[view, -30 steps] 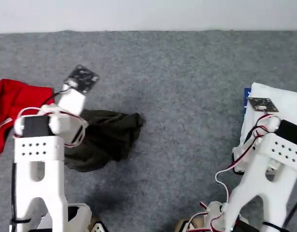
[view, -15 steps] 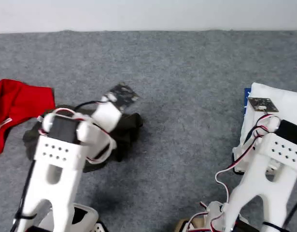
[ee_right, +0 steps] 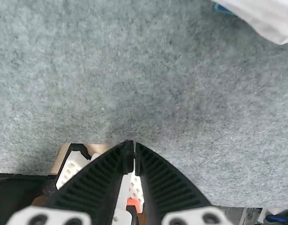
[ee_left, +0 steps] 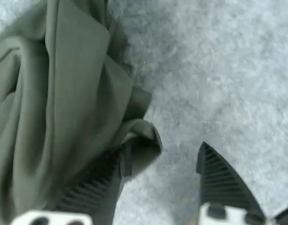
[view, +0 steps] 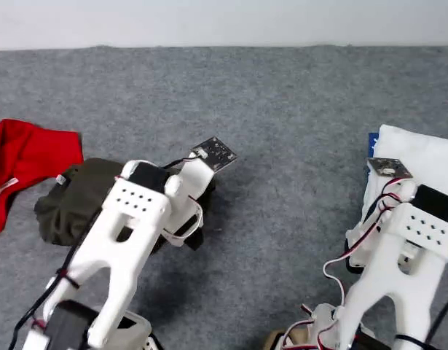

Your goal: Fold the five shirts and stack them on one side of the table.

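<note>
Left wrist view: my left end effector (ee_left: 162, 152) gapes apart at the olive shirt's (ee_left: 64, 93) edge, eight o'clock on the bench (view: 282, 109); my right end effector (ee_right: 133, 147) is pressed together.

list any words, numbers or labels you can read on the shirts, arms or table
No text can be read.
The olive shirt, red shirt and white shirt show no print.
The left wrist board and right wrist board carry marks too small to read.
</note>
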Available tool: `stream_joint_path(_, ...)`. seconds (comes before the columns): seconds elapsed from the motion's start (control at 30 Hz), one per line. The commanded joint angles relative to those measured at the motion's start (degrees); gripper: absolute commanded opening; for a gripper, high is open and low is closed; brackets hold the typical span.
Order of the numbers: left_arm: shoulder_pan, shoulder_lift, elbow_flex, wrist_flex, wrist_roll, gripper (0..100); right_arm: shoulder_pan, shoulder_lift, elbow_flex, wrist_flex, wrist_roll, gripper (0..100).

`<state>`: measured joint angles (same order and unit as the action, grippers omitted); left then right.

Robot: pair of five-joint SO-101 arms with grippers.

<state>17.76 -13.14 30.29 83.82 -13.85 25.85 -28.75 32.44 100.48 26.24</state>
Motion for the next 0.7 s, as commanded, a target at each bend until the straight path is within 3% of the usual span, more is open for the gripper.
stream_joint_path(0.0,-1.05,2.64,0.13,-3.43,0.97,23,0.31,-1.71,-0.35,1.45,-0.35,1.1)
stream_joint_path(0.4,-7.56,11.43,0.22,-4.22,-1.32,14,0.31,-1.27,-0.26,-0.57,-0.35,1.1)
stream_joint_path(0.53,-6.95,9.85,-0.04,-3.96,-1.67,1,0.31,-1.27,-0.26,-1.54,-0.35,1.1)
stream_joint_path(0.67,-7.56,3.6,-0.04,-0.62,-5.54,1,0.31,-1.27,-0.26,-1.98,-0.35,1.1)
